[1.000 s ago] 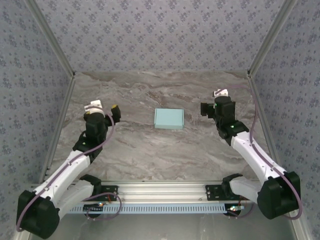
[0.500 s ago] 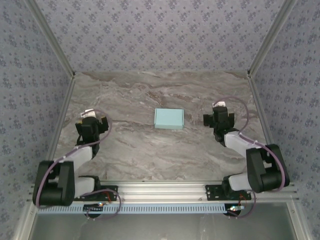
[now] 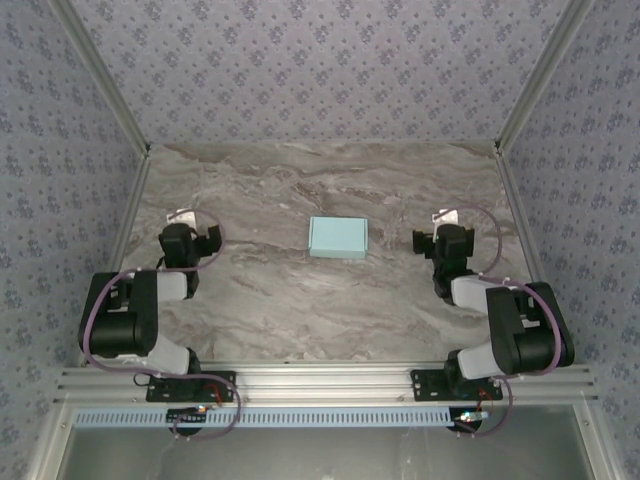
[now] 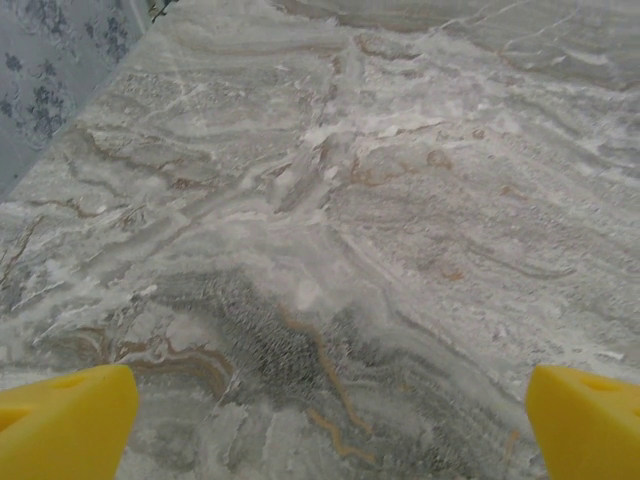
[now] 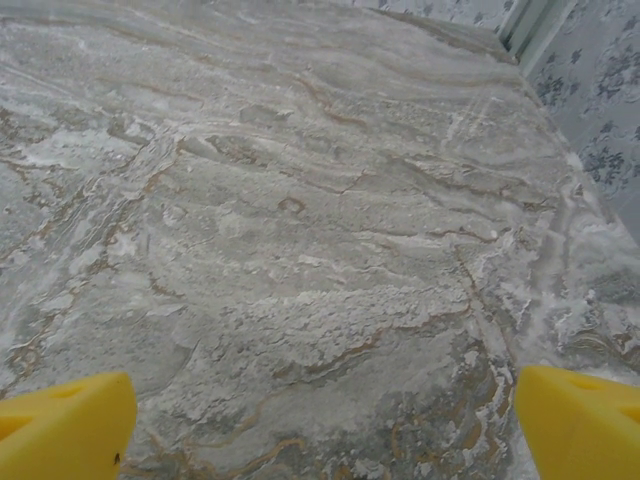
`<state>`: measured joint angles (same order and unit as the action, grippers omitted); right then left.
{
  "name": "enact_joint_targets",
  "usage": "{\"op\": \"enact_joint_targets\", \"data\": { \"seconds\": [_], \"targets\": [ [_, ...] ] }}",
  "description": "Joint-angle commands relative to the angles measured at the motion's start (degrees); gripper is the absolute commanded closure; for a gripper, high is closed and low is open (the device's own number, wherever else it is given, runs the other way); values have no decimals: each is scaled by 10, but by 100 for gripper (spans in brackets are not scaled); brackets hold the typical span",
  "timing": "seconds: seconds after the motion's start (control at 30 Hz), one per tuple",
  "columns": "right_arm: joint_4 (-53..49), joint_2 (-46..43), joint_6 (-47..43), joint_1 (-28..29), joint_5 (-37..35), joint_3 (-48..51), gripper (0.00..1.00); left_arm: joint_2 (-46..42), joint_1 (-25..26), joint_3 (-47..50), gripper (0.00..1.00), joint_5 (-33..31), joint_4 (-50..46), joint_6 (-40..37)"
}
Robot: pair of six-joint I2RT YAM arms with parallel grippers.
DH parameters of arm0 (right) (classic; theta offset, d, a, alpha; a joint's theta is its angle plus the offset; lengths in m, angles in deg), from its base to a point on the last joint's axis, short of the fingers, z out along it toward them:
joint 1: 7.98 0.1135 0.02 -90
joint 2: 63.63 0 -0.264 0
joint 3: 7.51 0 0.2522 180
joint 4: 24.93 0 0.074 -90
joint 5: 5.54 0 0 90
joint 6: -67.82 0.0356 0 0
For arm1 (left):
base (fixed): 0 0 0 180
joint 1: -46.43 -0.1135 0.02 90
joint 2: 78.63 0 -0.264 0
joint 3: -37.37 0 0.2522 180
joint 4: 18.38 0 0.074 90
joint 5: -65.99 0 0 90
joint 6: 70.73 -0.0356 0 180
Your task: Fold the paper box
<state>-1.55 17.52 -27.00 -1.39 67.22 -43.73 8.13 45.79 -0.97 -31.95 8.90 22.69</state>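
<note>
Grippers, both at wide opening. In the left wrist view we note the left gripper (image 4: pixel 325 425) with its yellow fingertips (image 4: pixel 65 425) at opposite edges of the picture, jaws spread far apart. Bare grey-marbled surface (image 4: pixel 330 250) lies between them, and the gripper grips and touches no object.

The right gripper (image 5: pixel 325 425) is in the same condition in the right wrist view. Its yellow fingertips (image 5: pixel 60 425) stand far apart, with bare surface between them and no contact with any object.

From the top view we record the left gripper (image 3: pixel 200 243) and the right gripper (image 3: pixel 440 243) each drawn in close above its own folded arm.

The paper box (image 3: pixel 338 238), pale turquoise-blue, lies flat on the surface (image 3: pixel 300 300) as a small closed rectangle. It sits between the two grippers, to the right of the left gripper and to the left of the right gripper. It is well apart from both and roughly level with them. We cannot tell from this height how its flaps are tucked.
</note>
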Motion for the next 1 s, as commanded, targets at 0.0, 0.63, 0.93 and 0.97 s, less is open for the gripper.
{"op": "enact_joint_targets", "data": {
  "seconds": [0.0,0.63,0.93,0.97],
  "targets": [
    [78,18,-3,-15,19,13,1,6,-1,6,1,26,45,-10],
    [93,60,38,-76,123,4,1,7,5,6,1,19,47,-15],
    [93,60,39,-77,125,5,1,7,5,6,1,18,47,-15],
    [93,60,39,-77,125,5,1,8,5,6,1,19,47,-14]
  ]
}}
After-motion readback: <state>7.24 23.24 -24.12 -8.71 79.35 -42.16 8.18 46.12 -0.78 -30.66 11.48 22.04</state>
